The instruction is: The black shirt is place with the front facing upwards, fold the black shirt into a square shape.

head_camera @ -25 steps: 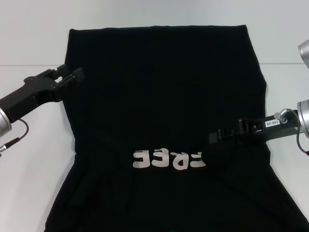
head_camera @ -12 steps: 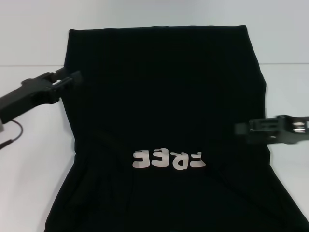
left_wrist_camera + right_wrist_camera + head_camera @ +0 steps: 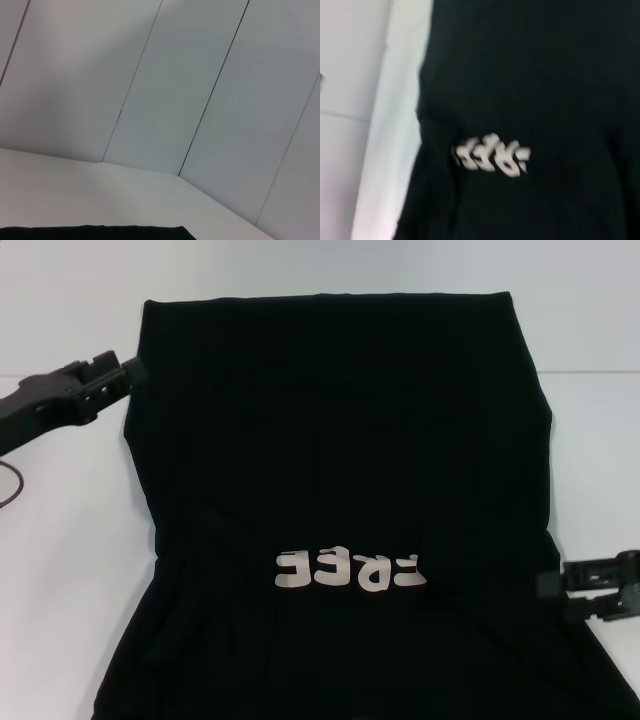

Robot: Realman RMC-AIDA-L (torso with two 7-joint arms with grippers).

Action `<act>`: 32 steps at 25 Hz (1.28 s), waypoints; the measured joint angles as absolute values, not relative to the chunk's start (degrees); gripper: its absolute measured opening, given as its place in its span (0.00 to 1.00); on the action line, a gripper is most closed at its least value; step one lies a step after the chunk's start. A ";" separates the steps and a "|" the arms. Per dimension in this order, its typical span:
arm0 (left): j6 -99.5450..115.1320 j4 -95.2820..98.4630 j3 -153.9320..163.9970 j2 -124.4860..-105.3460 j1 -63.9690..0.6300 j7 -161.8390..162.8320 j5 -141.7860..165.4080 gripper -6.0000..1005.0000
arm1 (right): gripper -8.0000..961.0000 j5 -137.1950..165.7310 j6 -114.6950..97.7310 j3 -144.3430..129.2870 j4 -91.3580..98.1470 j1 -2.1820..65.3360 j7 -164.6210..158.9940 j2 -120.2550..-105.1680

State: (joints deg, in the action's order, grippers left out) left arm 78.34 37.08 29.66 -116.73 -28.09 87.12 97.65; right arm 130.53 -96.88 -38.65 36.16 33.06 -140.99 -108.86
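So the black shirt (image 3: 340, 490) is spread flat across the middle of the white tabletop (image 3: 70, 540), front side up, with the white "FREE" lettering (image 3: 350, 570) sitting toward the near end and reading upside down from where I'm looking. The far edge runs pretty straight across, while the near part flares wider and runs off the bottom of my head view.

My left claw (image 3: 128, 373) is out at the far-left corner of the shirt, right beside its edge and over bare tabletop. It isn't grasping any fabric. The fingers are partly open. The left wrist camera mostly sees the paneled wall (image 3: 200, 90) plus a thin strip of the shirt's edge.

My right claw (image 3: 552, 585) is low at the near-right edge of the shirt, beside the lettering's side, and it's open, though I can't tell how wide. The right wrist camera looks over the shirt and the lettering.
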 joint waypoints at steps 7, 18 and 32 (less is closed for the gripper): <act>77.94 37.16 29.49 -116.73 -28.52 86.64 97.29 0.53 | 0.95 136.08 -94.16 -38.71 35.54 35.23 -142.79 -110.56; 77.87 37.18 29.10 -117.00 -27.77 86.32 97.36 0.53 | 0.95 138.96 -90.57 -39.22 36.14 35.62 -143.51 -111.09; 77.80 37.05 29.11 -117.14 -27.77 85.59 97.36 0.53 | 0.95 138.65 -89.38 -40.10 35.73 37.92 -141.44 -113.81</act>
State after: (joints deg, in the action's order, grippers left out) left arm 77.81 37.05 29.11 -117.14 -27.77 85.59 97.36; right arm 138.65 -89.38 -40.10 35.73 37.92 -141.44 -113.81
